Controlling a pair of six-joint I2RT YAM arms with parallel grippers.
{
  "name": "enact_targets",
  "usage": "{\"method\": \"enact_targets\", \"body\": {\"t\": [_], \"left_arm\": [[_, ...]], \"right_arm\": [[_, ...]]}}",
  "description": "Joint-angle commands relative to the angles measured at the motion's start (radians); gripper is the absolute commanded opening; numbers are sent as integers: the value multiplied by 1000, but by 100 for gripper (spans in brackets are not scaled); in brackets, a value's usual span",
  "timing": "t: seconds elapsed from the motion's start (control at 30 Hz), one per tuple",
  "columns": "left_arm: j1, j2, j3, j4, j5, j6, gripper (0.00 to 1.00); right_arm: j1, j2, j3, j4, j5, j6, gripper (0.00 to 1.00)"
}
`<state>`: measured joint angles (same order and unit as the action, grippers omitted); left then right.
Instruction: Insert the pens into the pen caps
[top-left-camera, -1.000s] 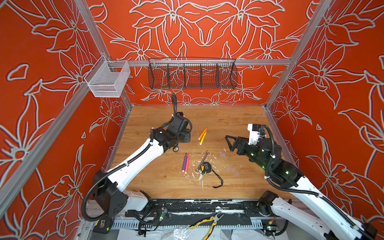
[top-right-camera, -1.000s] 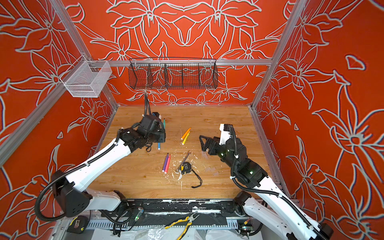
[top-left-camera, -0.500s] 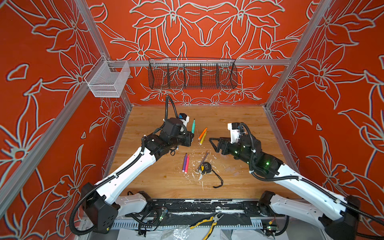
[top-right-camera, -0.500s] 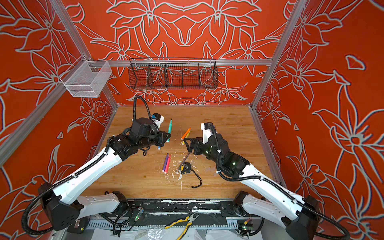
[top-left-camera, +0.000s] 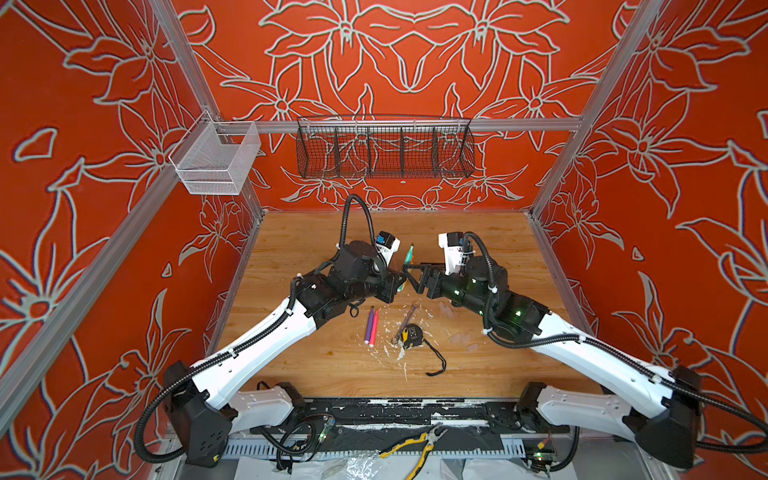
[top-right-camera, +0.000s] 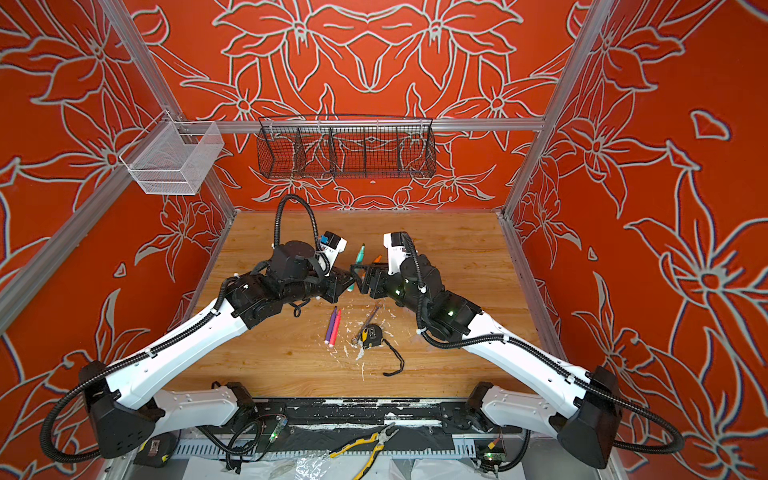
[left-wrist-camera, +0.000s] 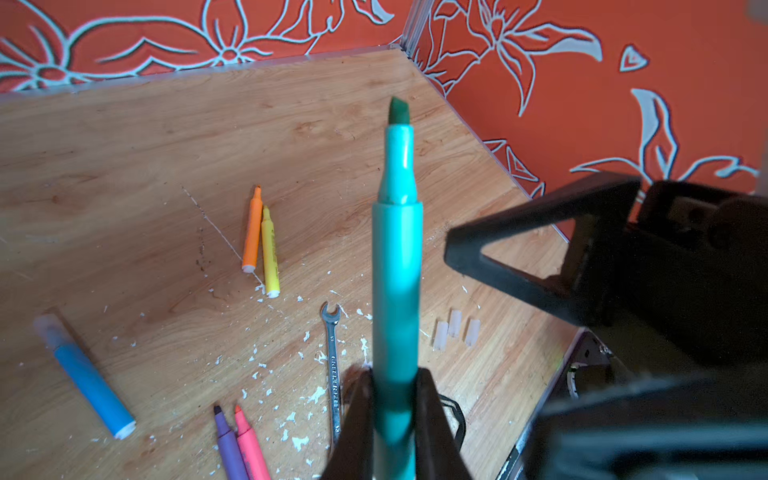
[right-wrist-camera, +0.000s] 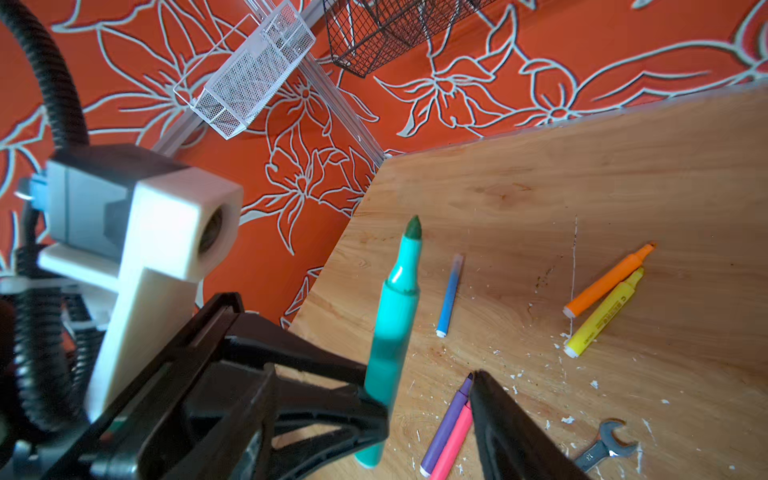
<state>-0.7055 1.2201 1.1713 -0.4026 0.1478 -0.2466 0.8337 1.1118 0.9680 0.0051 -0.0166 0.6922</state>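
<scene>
Left tool (left-wrist-camera: 394, 388) clamped on the lower shaft of the green pen (left-wrist-camera: 397, 266), which is held clear above the desk (left-wrist-camera: 124, 166), uncapped tip pointing away from the tool. Right tool (right-wrist-camera: 430, 397) faces it, jaws apart with the pen's shaft between them; contact with either jaw cannot be told. On the desk: orange pen (left-wrist-camera: 251, 228) and yellow pen (left-wrist-camera: 270, 253) side by side; purple pen (left-wrist-camera: 226, 444) and pink pen (left-wrist-camera: 249, 444) likewise; blue pen (left-wrist-camera: 87, 382) lies apart, tip capped. Three loose clear caps (left-wrist-camera: 455, 332) lie in a row near the wrench (left-wrist-camera: 332, 361).
</scene>
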Motion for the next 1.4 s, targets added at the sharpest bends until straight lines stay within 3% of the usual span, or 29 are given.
{"method": "enact_targets", "body": {"t": [0.0,0.23,0.47,0.8,0.87,1.07,1.37], "left_arm": [[-26,-23,10,34,6,47,0],[-89,-48,-10,57,-15,93,0],[-131,-41,-3,57,-55,122,0],[-152,-6,10,54,-110,136,0],[-152,-2,10,57,-123,132,15],[-152,-9,-2,79,-132,124,37],[-152,3,-7,92,-124,122,43]], "right_arm": [[7,-18,24,15,67,16,72],[6,-23,13,16,108,36,62],[7,-36,13,9,118,36,37],[8,-43,-15,12,127,55,14],[8,-41,-23,23,119,63,11],[29,-39,-48,52,115,79,6],[48,-55,-83,111,120,105,6]]}}
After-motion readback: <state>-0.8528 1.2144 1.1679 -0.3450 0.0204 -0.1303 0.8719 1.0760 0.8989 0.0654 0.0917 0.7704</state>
